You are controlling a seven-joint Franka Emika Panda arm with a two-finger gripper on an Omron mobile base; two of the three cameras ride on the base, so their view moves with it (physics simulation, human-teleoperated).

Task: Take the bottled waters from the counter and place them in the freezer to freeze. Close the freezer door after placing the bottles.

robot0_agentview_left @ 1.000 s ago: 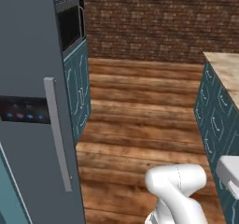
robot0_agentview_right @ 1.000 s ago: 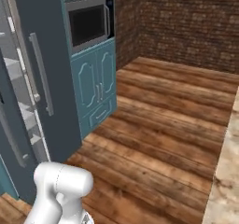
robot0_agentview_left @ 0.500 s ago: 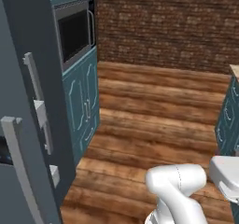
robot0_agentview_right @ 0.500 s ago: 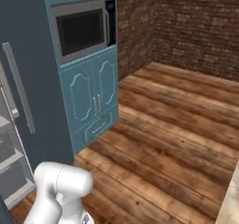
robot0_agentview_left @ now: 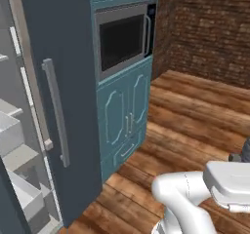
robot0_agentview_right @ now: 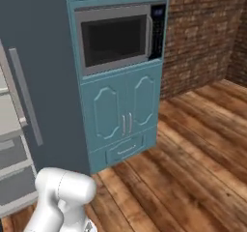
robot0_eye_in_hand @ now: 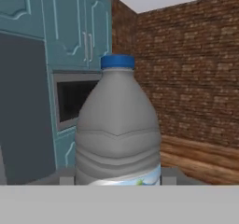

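Freezer (robot0_agentview_left: 63, 57) with door ajar now swings close on the left as the base turns, pincer clamped on the grey-blue bottle (robot0_eye_in_hand: 118, 129).

The freezer (robot0_agentview_left: 63, 96) stands left of the built-in microwave (robot0_agentview_right: 118, 37); cupboard doors (robot0_agentview_right: 123, 115) sit below it, and a brick wall (robot0_agentview_right: 202, 33) runs to the right.
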